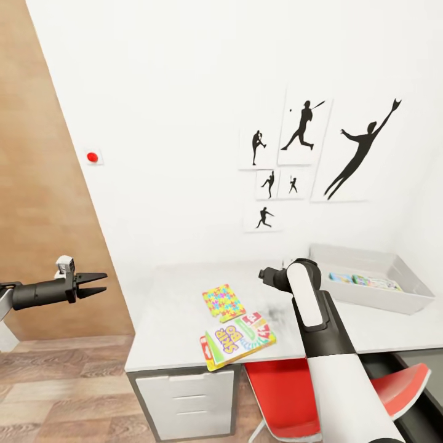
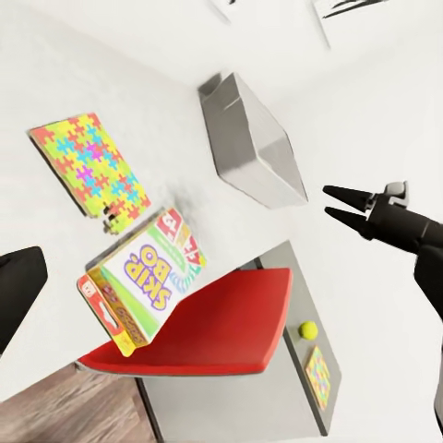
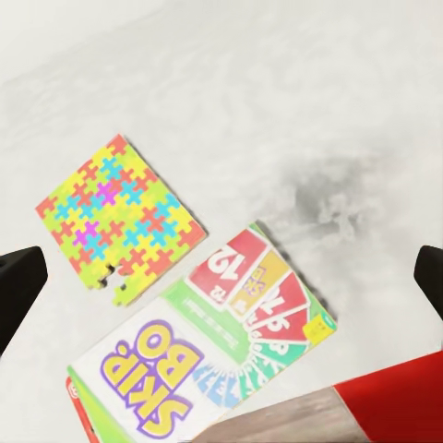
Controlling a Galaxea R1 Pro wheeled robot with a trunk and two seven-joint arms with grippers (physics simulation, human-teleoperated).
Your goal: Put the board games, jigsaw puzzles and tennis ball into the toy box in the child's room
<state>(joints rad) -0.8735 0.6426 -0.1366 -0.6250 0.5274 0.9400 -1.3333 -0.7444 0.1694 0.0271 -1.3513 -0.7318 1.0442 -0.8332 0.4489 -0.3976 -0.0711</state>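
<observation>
while the right arm hangs above the table (image 1: 172, 320), its gripper points down at the skip bo box (image 1: 237, 342). in the right wrist view the two fingertips (image 3: 20, 286) stand wide apart at the frame edges, with nothing between them. the left gripper (image 1: 92, 285) is held out over the floor, well apart from the table, prongs wide open and empty.

the skip bo box lies flat at the table's front edge, one corner overhanging above the red chair (image 1: 289, 387). a jigsaw puzzle box (image 1: 223, 302) lies just behind it, touching or nearly so. the toy box (image 1: 369, 295) stands further along the table by the wall, already holding some printed boxes. the left wrist view shows a tennis ball (image 2: 307, 329) and a second jigsaw puzzle box (image 2: 317, 373) on the lower dark section.

judgement: the skip bo box should be light, stiff cardboard with a slick printed face. being flat, it offers little height; pinch it across the overhanging edge, or across its narrow width, firmly but without crushing.
</observation>
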